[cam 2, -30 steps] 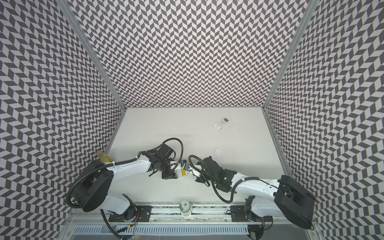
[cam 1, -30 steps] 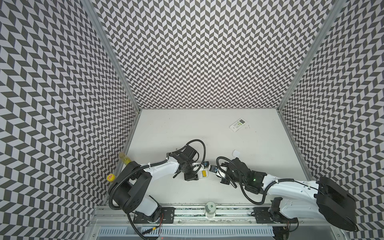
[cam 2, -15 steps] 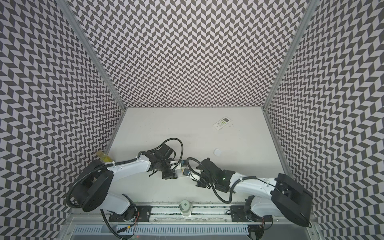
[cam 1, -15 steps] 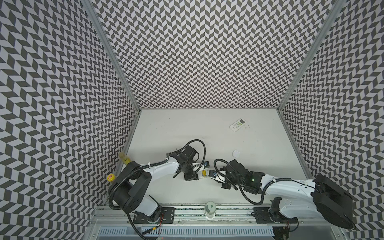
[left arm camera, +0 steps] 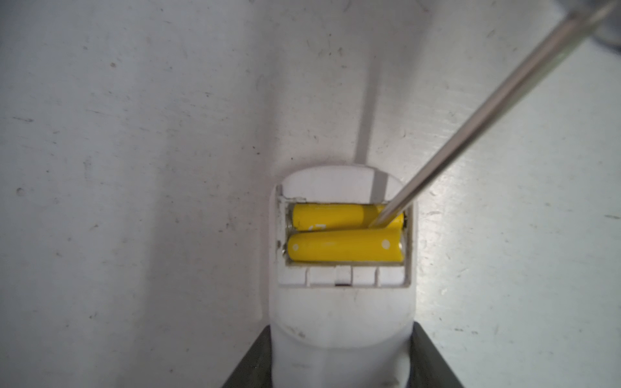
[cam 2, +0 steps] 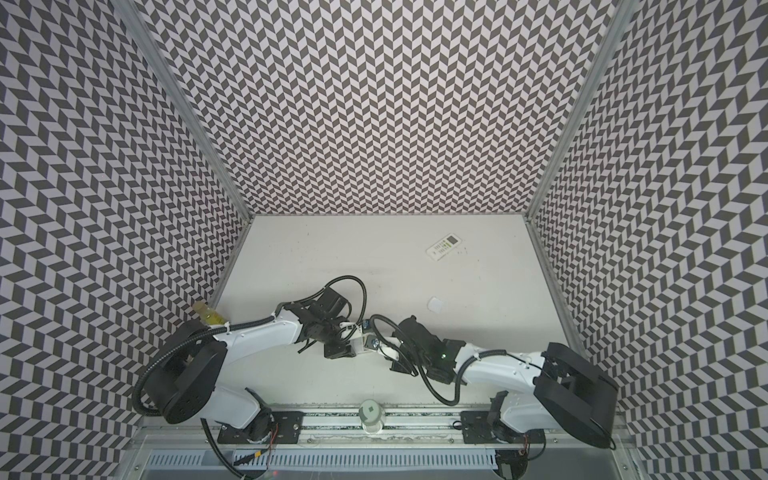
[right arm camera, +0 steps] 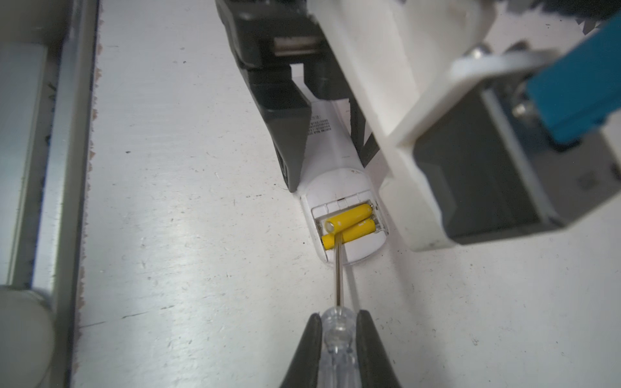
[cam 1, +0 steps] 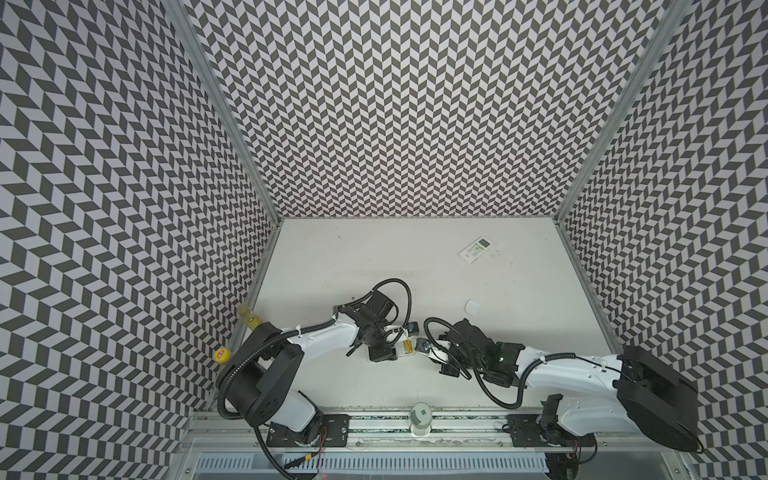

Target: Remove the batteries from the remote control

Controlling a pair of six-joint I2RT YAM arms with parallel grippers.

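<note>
In the left wrist view my left gripper is shut on a white remote control, its dark fingers pressed against both sides. The remote lies on the table with its back compartment uncovered. Two yellow batteries lie side by side inside, one beyond the other. My right gripper is shut on the clear handle of a screwdriver. Its thin steel shaft slants down into the compartment, and its tip touches between the batteries at one end. In both top views the grippers meet at the table's front middle.
A second white remote lies at the back right. A small white cover piece lies behind the right arm. A yellowish bottle and a yellow cap sit by the left wall. A pale cylinder stands on the front rail.
My right gripper has moved left with the screwdriver, bringing its tip up to the remote's compartment. The left gripper and the remote have stayed put.
</note>
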